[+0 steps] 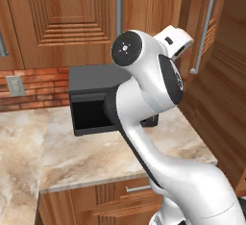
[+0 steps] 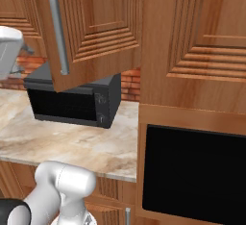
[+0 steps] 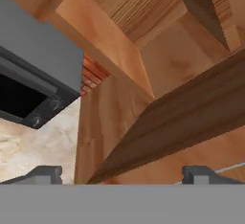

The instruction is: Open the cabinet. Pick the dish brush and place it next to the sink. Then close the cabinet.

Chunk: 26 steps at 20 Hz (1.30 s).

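Note:
The cabinet [image 1: 67, 17] is a brown wall unit above the counter. Its left door is shut, with a silver bar handle [image 1: 118, 7]. Its right door [image 1: 211, 22] stands swung out, and it also hangs into the right base view as an open door [image 2: 96, 27] with its bar handle [image 2: 57, 34]. My gripper [image 3: 123, 175] is open with nothing between its fingertips [image 3: 45, 174]. It points sideways toward the right door, and the open door's dark lower edge [image 3: 182, 117] crosses just above it. The dish brush and the sink are out of view.
A black microwave [image 1: 96, 99] sits on the marble counter [image 1: 86, 156] against a brick wall [image 1: 33, 87] with an outlet [image 1: 15, 85]. A tall wooden unit with a black oven front [image 2: 192, 171] stands right of the counter. Drawers [image 1: 129, 195] lie below.

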Motion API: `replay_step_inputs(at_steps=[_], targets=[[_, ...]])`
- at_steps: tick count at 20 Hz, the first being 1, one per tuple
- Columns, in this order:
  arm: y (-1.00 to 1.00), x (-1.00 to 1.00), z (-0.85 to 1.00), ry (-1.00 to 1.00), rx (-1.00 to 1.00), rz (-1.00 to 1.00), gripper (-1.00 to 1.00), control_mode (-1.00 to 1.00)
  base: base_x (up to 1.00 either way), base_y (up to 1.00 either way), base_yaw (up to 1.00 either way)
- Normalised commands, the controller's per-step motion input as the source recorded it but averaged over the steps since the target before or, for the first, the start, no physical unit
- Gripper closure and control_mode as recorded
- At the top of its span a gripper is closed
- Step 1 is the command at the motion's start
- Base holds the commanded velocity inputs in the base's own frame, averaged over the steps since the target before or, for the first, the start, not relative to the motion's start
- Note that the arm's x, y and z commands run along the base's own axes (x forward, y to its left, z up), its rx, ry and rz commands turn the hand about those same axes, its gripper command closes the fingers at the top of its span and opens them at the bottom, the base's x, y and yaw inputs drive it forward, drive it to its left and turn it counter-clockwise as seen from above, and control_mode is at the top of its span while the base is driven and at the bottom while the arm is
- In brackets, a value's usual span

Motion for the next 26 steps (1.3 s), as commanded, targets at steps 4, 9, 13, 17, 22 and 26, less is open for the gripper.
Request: replay_step_inputs(at_steps=[4,9,13,17,22,26], targets=[[0.00,0.45,0.00,0.19,-0.24,-0.25,-1.00,-1.00,0.00,0.00,0.00],[0.01,0.48,0.00,0.02,-0.15,-0.12,-1.00,-1.00,0.00,0.00,0.00],[0.01,0.34,-0.15,0.00,-0.03,0.00,-1.00,-1.00,0.00,0.00,0.00],[-0.30,0.02,-0.10,0.00,-0.06,-0.05,-1.00,-1.00,0.00,0.00,0.00],[-0.46,0.00,-0.04,0.00,-0.09,-0.10,-1.00,-1.00,0.00,0.00,0.00],[-0.42,0.00,0.00,0.00,-0.07,-0.09,-1.00,-1.00,0.00,0.00,0.00]])
